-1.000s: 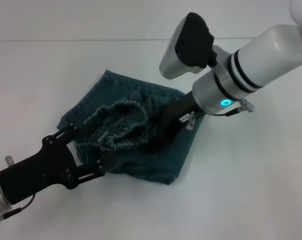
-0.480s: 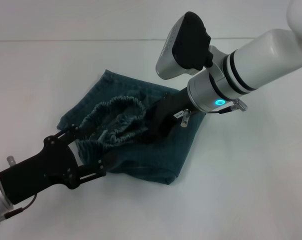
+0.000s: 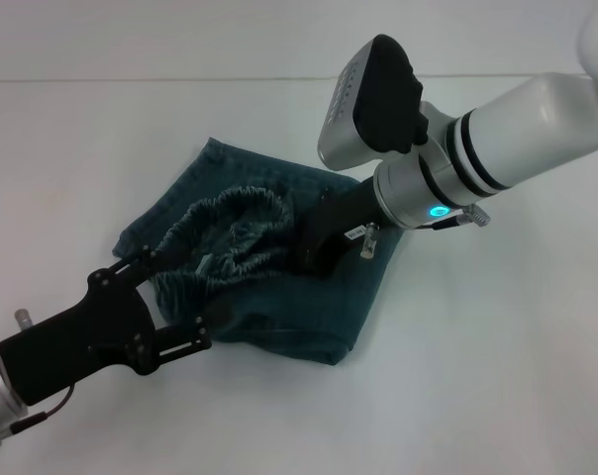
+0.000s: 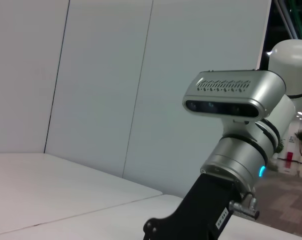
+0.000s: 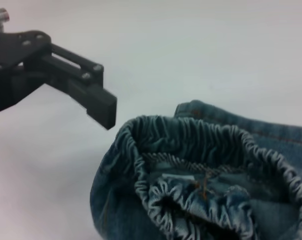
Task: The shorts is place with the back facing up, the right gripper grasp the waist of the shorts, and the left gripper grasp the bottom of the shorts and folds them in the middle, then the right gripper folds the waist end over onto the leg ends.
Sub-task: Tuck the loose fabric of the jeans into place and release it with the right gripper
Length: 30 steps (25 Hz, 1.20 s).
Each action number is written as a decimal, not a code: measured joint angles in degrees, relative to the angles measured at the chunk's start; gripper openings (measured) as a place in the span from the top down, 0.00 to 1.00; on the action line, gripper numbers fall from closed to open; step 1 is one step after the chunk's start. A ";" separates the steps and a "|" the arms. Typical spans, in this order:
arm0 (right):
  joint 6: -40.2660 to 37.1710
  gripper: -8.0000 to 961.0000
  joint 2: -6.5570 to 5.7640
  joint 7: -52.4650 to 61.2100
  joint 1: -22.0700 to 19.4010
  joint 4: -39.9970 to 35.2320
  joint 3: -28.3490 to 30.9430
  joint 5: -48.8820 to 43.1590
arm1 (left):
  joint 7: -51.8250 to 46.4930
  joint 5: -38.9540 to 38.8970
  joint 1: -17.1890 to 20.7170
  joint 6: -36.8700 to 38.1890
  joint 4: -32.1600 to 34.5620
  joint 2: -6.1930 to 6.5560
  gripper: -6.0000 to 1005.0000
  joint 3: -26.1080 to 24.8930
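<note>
The teal denim shorts [image 3: 314,312] lie folded on the white table [image 3: 497,376]. Their gathered elastic waist [image 3: 235,233] is bunched up and raised above the cloth, and it fills the right wrist view as a ruffled waist [image 5: 191,145]. My right gripper [image 3: 314,249] is closing at the waist's right end. My left gripper [image 3: 175,297] stands open at the shorts' near-left edge, with nothing between its spread fingers. In the right wrist view, one of its fingers [image 5: 97,101] hangs just clear of the waist.
The white table stretches all around the shorts, and its far edge [image 3: 131,79] meets a pale wall. The left wrist view shows the right arm's silver wrist camera [image 4: 231,95] and the wall panels behind it.
The right gripper has shifted slightly, and the waist has sunk lower and stretched out leftward. The left arm has stayed put.
</note>
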 joint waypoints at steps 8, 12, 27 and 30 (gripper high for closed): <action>0.81 0.87 -0.75 -2.10 -1.76 -5.66 1.57 -0.23 | 0.00 0.24 -0.08 0.08 -0.75 0.00 0.12 0.00; 1.36 0.92 -0.85 -6.42 -1.03 -6.01 3.26 -0.43 | -0.13 0.06 -0.17 0.09 -1.06 0.00 0.12 -0.01; 4.29 0.81 -0.80 -20.73 2.99 -2.89 13.35 0.21 | -0.40 0.01 0.06 -0.38 -2.59 0.00 0.12 -0.23; 3.94 0.65 -0.79 -21.38 2.95 -2.83 13.16 0.55 | -0.25 0.01 0.07 -0.37 -2.86 0.00 0.12 -0.28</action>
